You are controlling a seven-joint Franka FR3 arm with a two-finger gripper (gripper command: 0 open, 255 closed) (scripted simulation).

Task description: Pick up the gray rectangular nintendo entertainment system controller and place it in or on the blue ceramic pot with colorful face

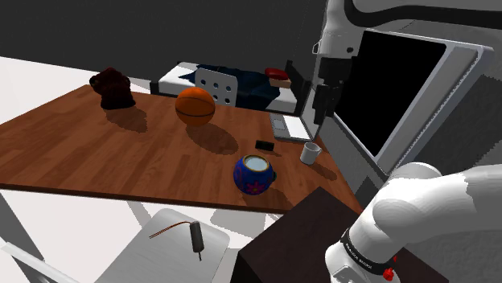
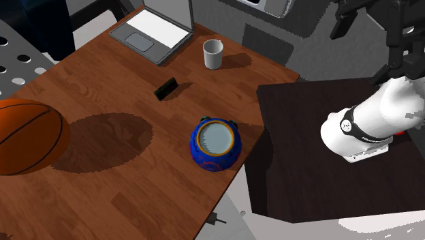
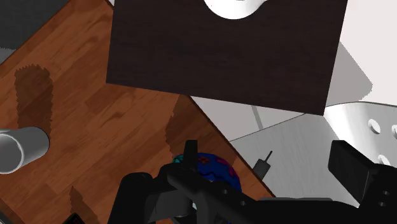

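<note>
The controller (image 2: 166, 88) is showing as a small, dark, nearly black rectangular slab rather than gray, with a thin lighter edge along one long side. It is lying on the brown wooden table (image 2: 102, 184), between the open laptop (image 2: 151, 28) and the blue pot (image 2: 215, 144), and near the white cup (image 2: 213, 53). Its long axis is running from the second exterior view's lower left to upper right, and almost level across the shoulder view. The pot is standing upright near the table's edge, mouth up. The gripper (image 1: 321, 111) is hanging high above the table's edge near the pot, well apart from the controller. Its fingers are standing apart, holding nothing.
</note>
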